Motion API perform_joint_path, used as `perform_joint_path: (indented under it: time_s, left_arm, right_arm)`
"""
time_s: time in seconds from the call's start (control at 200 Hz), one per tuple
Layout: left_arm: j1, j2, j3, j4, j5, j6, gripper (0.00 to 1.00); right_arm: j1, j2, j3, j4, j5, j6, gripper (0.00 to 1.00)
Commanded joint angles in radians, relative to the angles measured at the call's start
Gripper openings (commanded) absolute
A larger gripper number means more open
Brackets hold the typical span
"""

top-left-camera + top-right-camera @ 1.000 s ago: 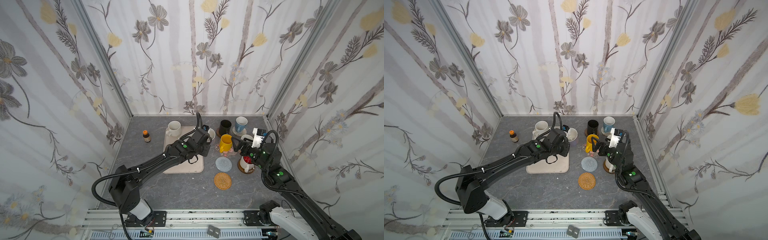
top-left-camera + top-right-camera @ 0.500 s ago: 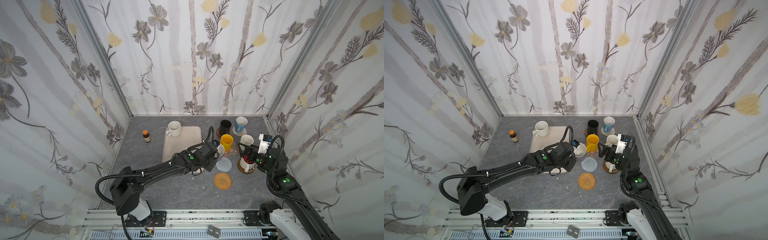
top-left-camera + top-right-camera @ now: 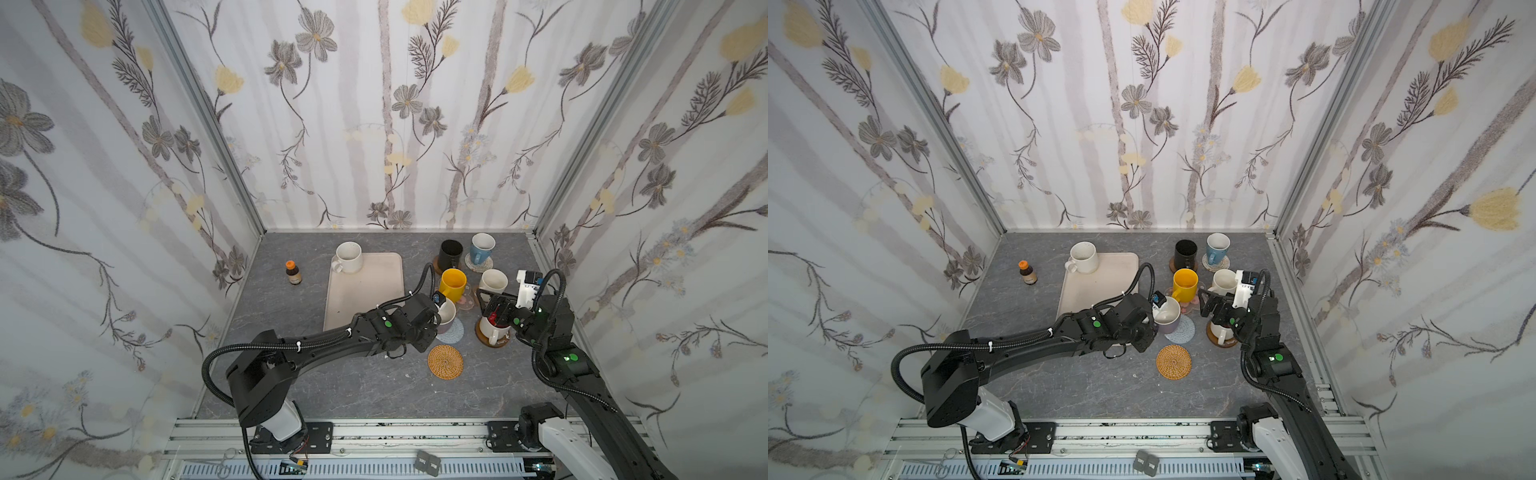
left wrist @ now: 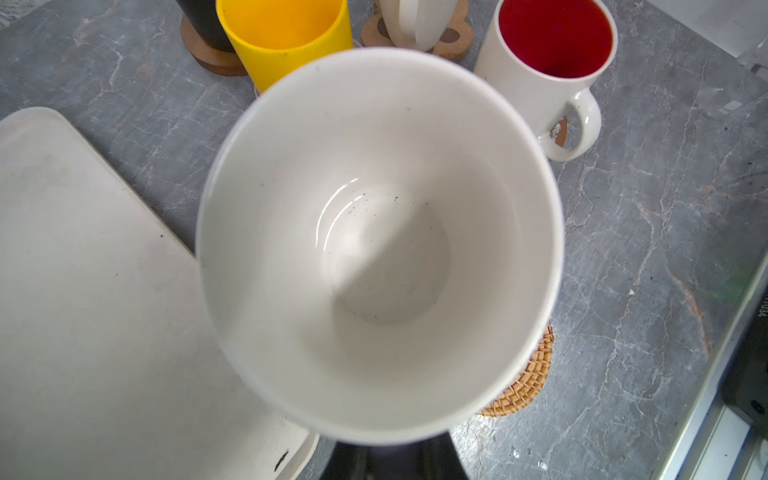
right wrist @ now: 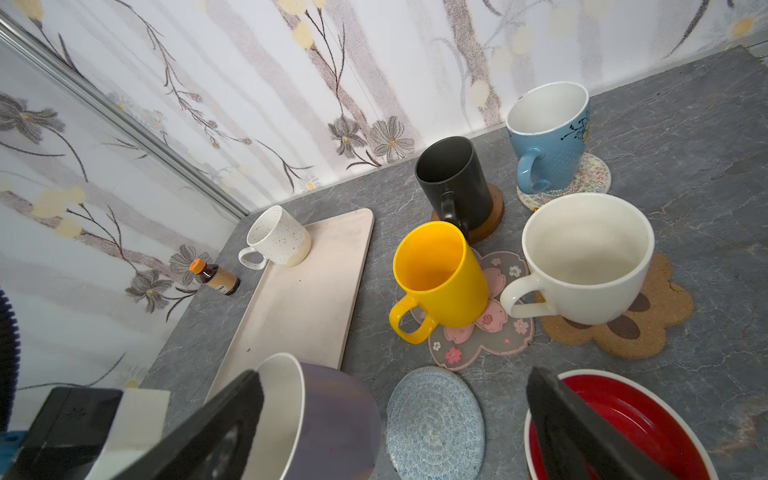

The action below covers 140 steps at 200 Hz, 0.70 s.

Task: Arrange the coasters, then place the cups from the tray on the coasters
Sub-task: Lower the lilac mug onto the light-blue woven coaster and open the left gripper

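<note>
Left gripper (image 3: pixel 437 306) clamps the lavender mug (image 3: pixel 449 319) at its edge, beside the blue coaster (image 3: pixel 455 333). Right gripper (image 3: pixel 493 311) stands open. Glazed ceramic likely rigid, slippery, breakable; grip the wall or handle.

Robot test booth in a lab. Boxed in at 9, 12 and 3 o'clock by flat panels (image 3: pixel 386 104) papered with flowers, joined by bare metal posts (image 3: pixel 210 120). Grey stone-look tabletop (image 3: pixel 365 390) for a floor. At 6 o'clock a slotted metal rail (image 3: pixel 395 430), with the left arm (image 3: pixel 266 382) and right arm (image 3: pixel 565 361) bolted on by black brackets (image 3: pixel 316 432), cables (image 3: pixel 205 374) looping free.
</note>
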Motion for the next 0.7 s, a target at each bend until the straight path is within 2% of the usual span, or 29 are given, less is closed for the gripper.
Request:
perform_joint_path:
  time_s: [0.0, 0.694]
  left_arm:
    - [-0.006, 0.019, -0.003, 0.115, 0.018, 0.022, 0.0]
    - [-0.007, 0.221, 0.102, 0.149, 0.037, 0.075, 0.0]
  right_arm:
    - [-0.005, 0.013, 0.0, 0.024, -0.014, -0.013, 1.0]
    - [-0.025, 0.104, -0.017, 0.108, -0.041, -0.001, 0.99]
